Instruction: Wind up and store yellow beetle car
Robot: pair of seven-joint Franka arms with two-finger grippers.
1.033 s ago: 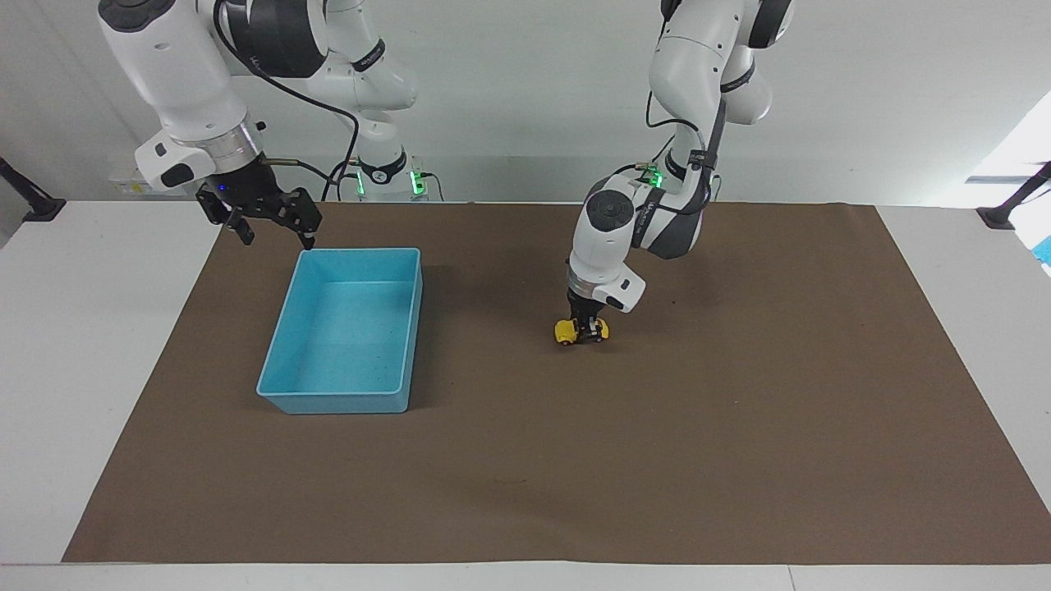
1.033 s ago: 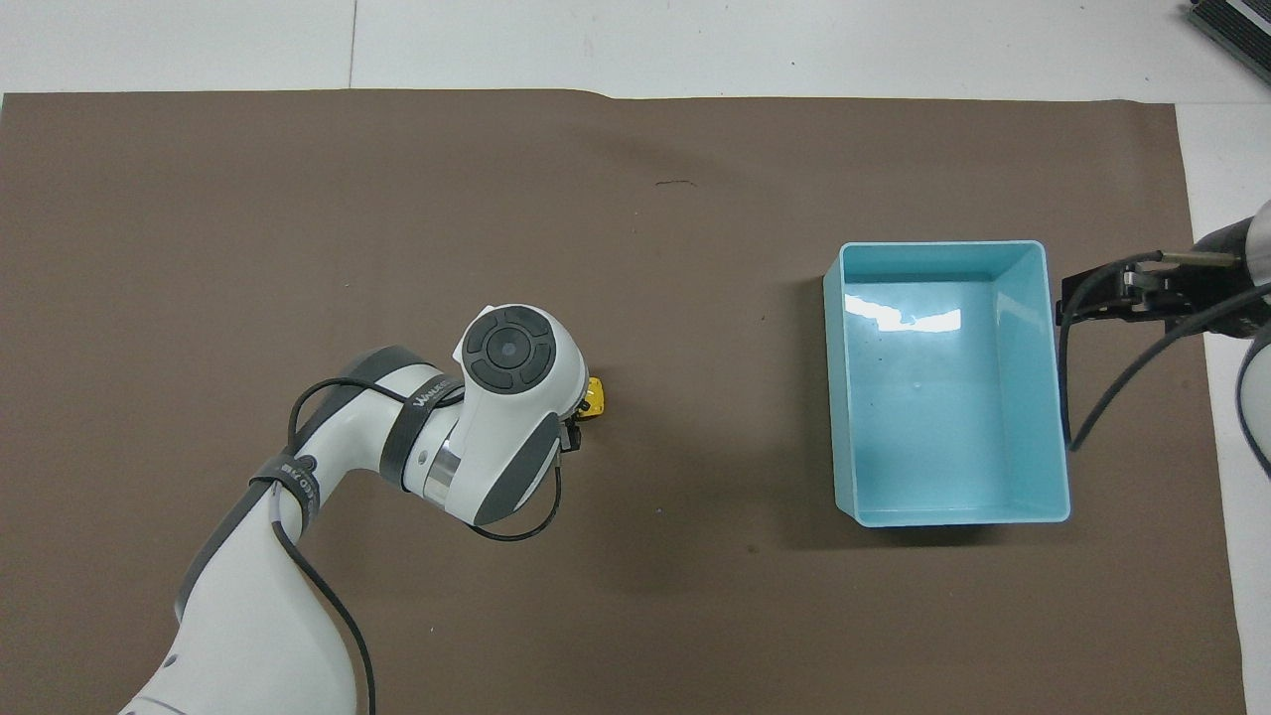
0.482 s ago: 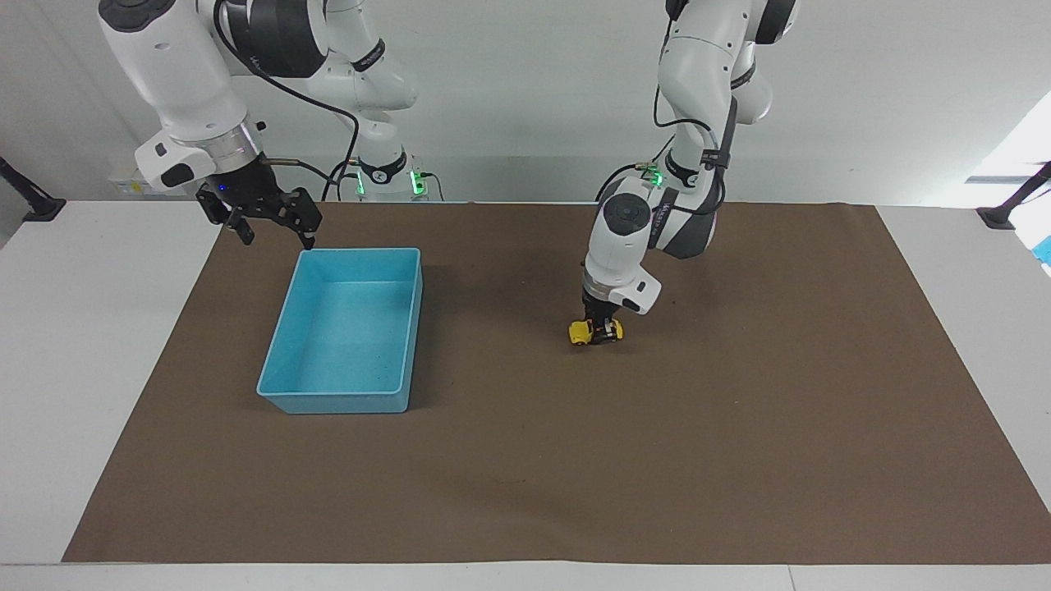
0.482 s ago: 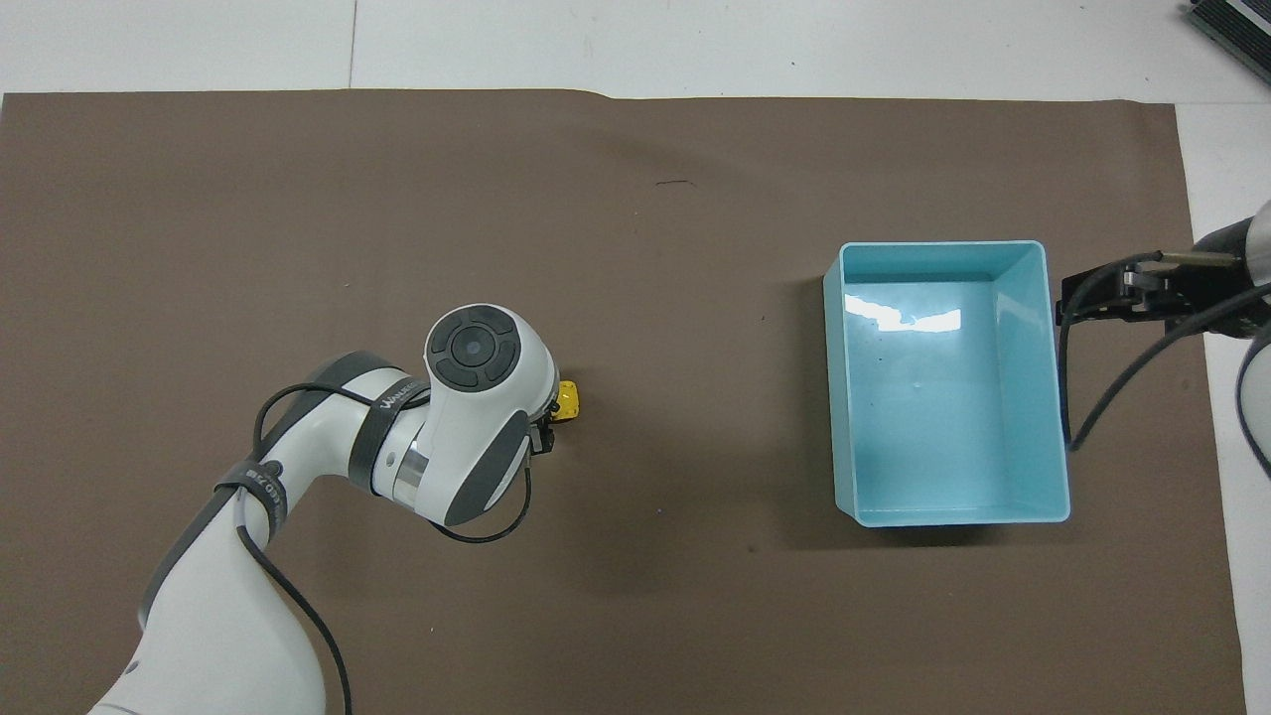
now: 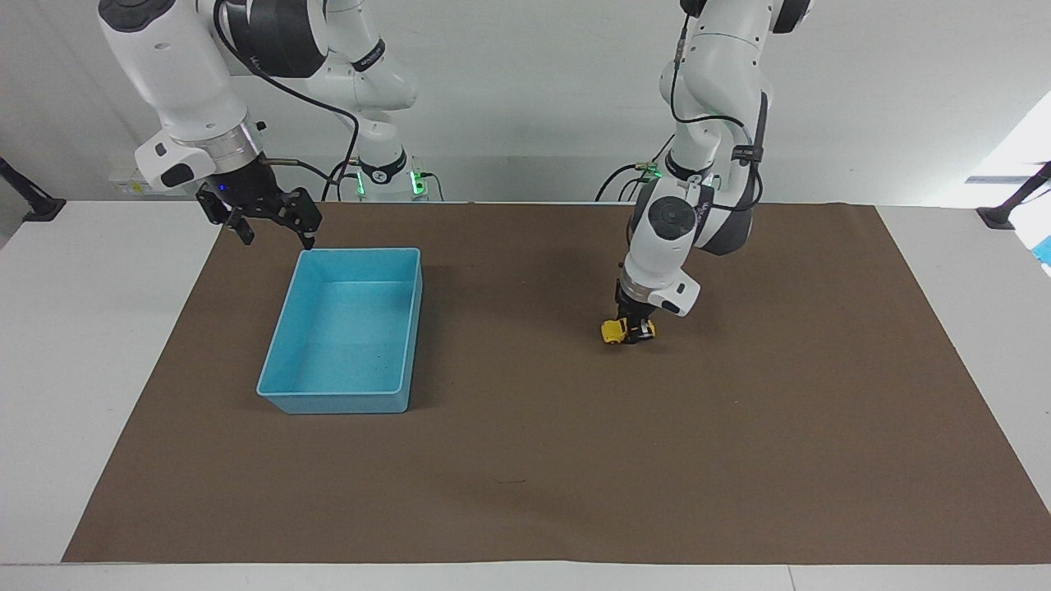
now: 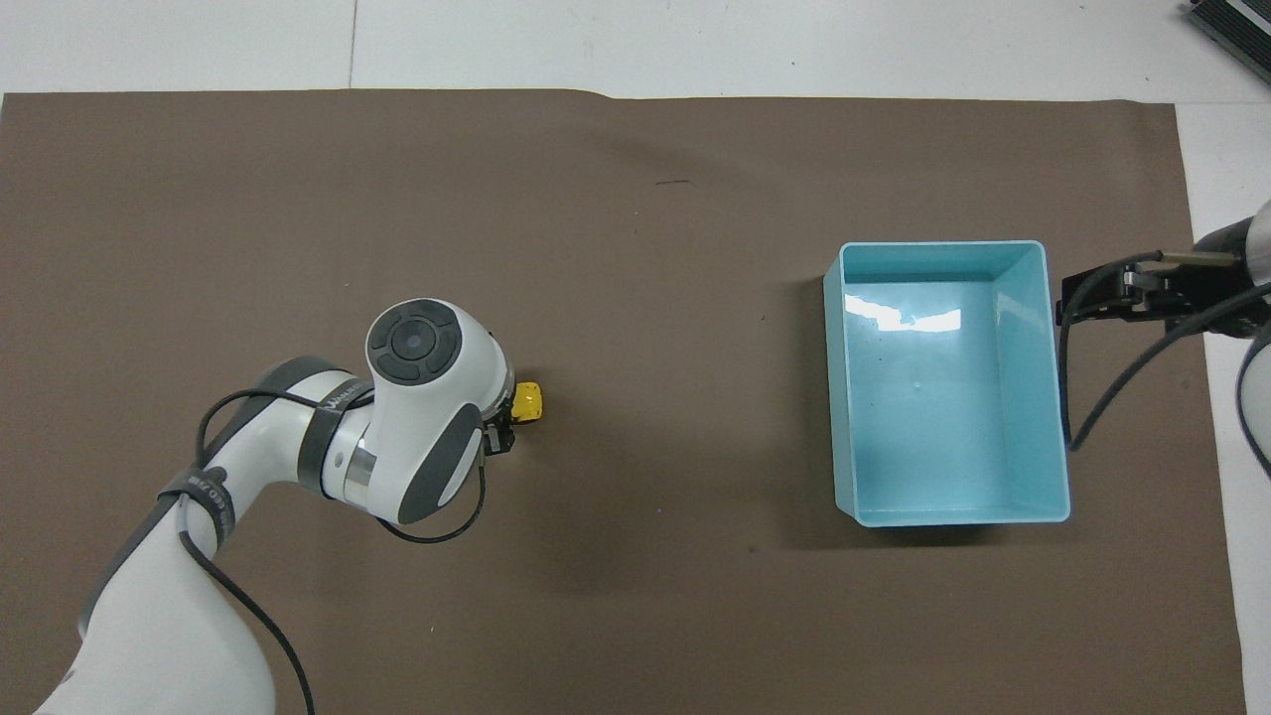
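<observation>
Covering most of the white table (image 5: 107, 345), a brown mat (image 5: 542, 460) fills the centre of the facing view, with a pale wall across the top of the frame. An open light-blue bin (image 5: 345, 328), nothing in it, sits on the mat at centre left of that view and centre right of the overhead view.

Left arm: descends from the upper right of the facing view, wrist bent steeply down. The left gripper (image 5: 631, 330) is closed on the yellow beetle car (image 5: 617, 331), which is low on the mat just right of centre in the facing view and left of centre in the overhead view (image 6: 527, 400).

Right arm: waits at upper left of the facing view. The right gripper (image 5: 271, 232) hangs with fingers spread apart, holding nothing, above the mat's edge beside the bin's corner.
</observation>
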